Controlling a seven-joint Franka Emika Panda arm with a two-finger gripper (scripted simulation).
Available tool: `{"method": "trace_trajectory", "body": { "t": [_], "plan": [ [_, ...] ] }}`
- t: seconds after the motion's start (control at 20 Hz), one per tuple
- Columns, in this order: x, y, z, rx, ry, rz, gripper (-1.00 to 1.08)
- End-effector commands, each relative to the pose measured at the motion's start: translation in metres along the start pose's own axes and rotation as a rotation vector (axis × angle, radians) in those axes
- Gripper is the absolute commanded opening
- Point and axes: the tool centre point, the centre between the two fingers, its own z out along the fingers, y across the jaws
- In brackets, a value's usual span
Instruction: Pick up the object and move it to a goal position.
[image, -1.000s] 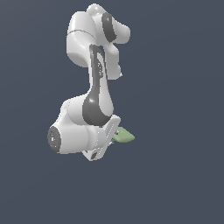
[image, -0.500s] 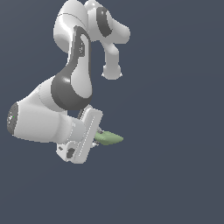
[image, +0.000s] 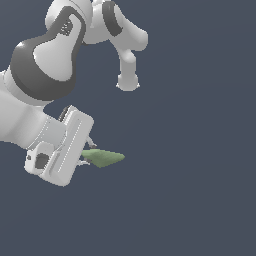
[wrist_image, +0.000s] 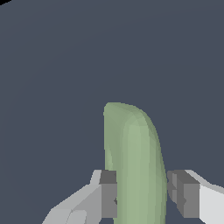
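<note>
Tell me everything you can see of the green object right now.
The object is a small pale green slab, matte, flat-sided, with one rounded end pointing away from the gripper. It sits between the two grey fingertip pads, held at its near end. In the exterior view it juts out towards the exterior view's right, against plain dark background, touching nothing else visible.

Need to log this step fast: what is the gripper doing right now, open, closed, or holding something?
Gripper: closed on the green slab, one finger on each side of it; the slab sticks out past the fingertips.

Pale green object (wrist_image: 136, 166) between the jaws
</note>
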Motion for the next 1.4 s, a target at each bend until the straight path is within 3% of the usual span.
{"method": "trace_trajectory", "body": {
  "t": [0.0, 0.75, 1.35],
  "plan": [
    [-0.002, 0.003, -0.023, -0.039, 0.018, -0.062, -1.00],
    [-0.019, 0.006, -0.147, -0.250, 0.129, -0.399, -1.00],
    [-0.031, 0.002, -0.193, -0.327, 0.178, -0.528, -1.00]
  ]
}}
